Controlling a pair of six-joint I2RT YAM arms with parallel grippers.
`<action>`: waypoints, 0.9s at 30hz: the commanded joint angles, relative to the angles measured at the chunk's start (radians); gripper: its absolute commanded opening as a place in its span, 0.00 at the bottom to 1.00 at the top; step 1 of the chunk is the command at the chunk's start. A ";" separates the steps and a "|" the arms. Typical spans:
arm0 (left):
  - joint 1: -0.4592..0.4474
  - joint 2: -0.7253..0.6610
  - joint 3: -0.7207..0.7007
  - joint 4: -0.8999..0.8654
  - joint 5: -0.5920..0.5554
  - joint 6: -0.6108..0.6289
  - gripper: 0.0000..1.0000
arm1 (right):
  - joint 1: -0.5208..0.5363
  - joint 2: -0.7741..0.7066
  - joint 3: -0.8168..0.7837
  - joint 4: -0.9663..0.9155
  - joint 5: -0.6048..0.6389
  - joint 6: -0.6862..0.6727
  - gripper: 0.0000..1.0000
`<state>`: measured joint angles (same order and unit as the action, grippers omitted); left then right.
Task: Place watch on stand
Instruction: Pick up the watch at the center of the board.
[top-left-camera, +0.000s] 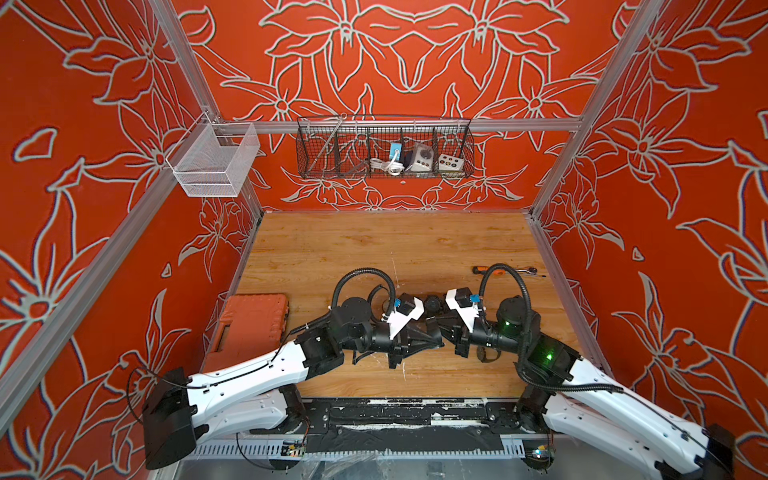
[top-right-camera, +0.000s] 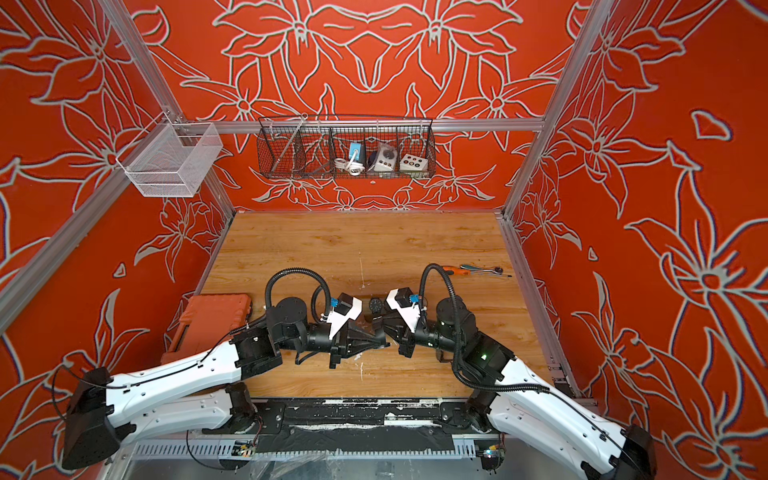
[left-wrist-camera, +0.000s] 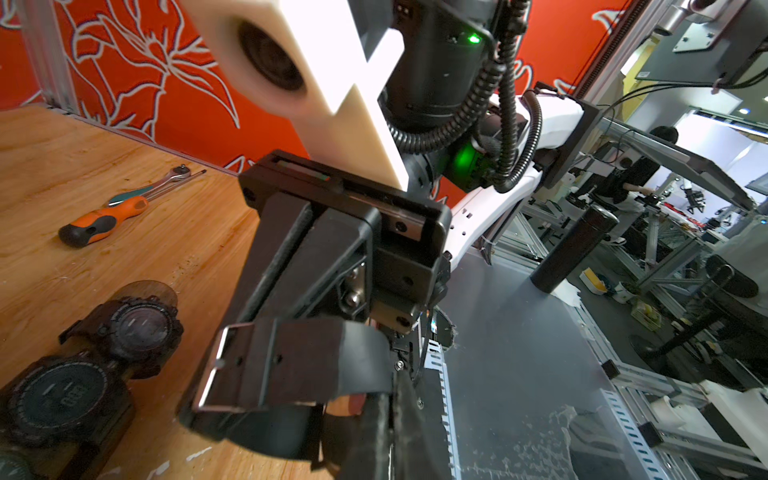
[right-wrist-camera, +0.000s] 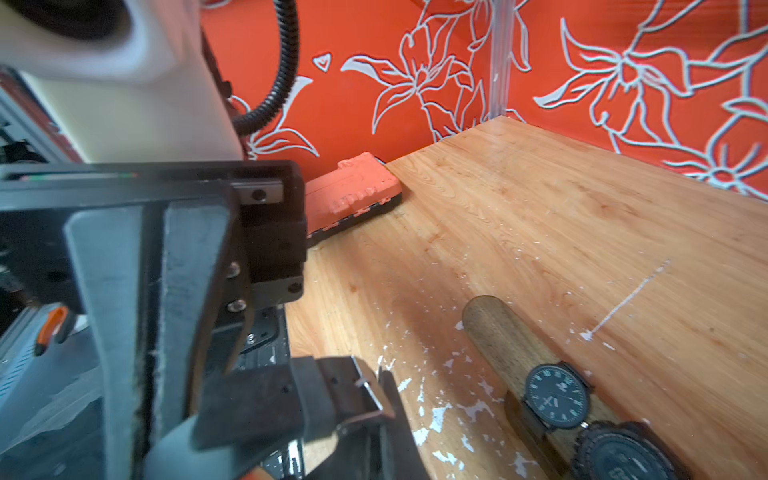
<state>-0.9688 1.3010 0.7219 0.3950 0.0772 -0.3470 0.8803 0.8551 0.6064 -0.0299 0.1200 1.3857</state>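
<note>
An orange plastic tool case (top-left-camera: 249, 324) lies at the wooden desk's (top-left-camera: 374, 249) left edge. Mid-desk, the left end effector (right-wrist-camera: 158, 365) is nearly together at a black buckled watch strap (left-wrist-camera: 299, 361), grip unclear. The right end effector (left-wrist-camera: 286, 316) is clamped on it, beside the dark-brown wooden bar stand (right-wrist-camera: 496, 332) holding other watches (right-wrist-camera: 557, 395).

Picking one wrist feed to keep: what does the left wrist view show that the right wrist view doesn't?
Only the left wrist view: the orange-and-black-handled screwdriver and the silver ratchet wrench. Only the right wrist view: the orange plastic tool case. Both: the dark-brown wooden stand carrying chunky black watches, and the black watch strap with a silver buckle.
</note>
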 joint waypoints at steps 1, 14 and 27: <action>-0.002 0.012 0.025 -0.004 -0.003 0.027 0.34 | 0.014 0.008 0.022 0.046 0.021 0.012 0.00; -0.002 0.007 0.039 -0.036 -0.017 0.042 0.22 | 0.032 0.025 0.026 0.093 -0.009 0.000 0.00; -0.002 -0.019 0.028 -0.032 -0.030 0.038 0.00 | 0.031 0.010 0.001 0.091 -0.010 -0.027 0.00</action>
<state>-0.9684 1.3014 0.7372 0.3523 0.0479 -0.3145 0.9043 0.8803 0.6094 0.0383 0.1120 1.3712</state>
